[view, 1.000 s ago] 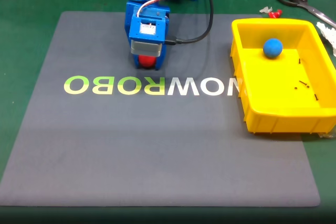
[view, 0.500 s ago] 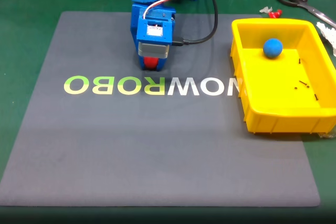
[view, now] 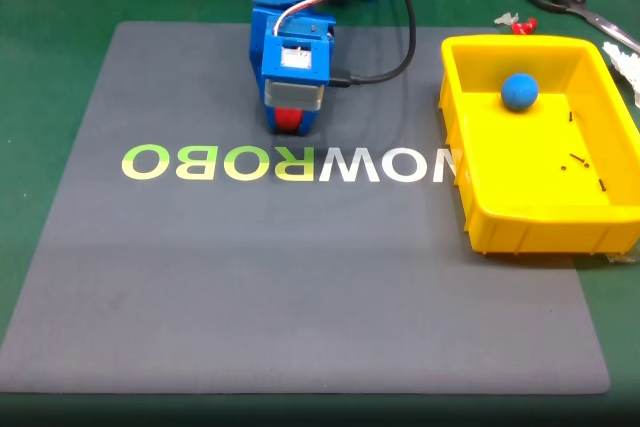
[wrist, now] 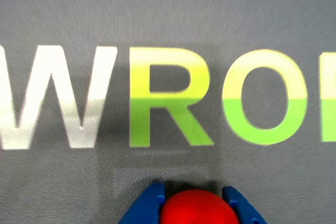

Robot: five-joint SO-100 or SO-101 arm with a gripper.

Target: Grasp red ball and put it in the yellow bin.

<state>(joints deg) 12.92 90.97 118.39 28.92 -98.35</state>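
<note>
Squeezing the red ball (wrist: 195, 208) between blue fingers (wrist: 148, 208), just behind the mat's (view: 300, 277) letters, away from the bin (view: 540, 217).

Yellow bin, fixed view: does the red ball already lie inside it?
No: the yellow bin holds a blue ball; the red ball sits in the pincer.

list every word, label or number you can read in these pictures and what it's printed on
"NOWROBO": printed on the grey mat. In the fixed view it reads upside down, NOW in white and ROBO in yellow-green.
"WRO": the part of the same print on the mat that the wrist view shows, right way up, just beyond the gripper closed on the red ball.
The yellow bin, the blue ball and the scissors carry no readable text.
</note>
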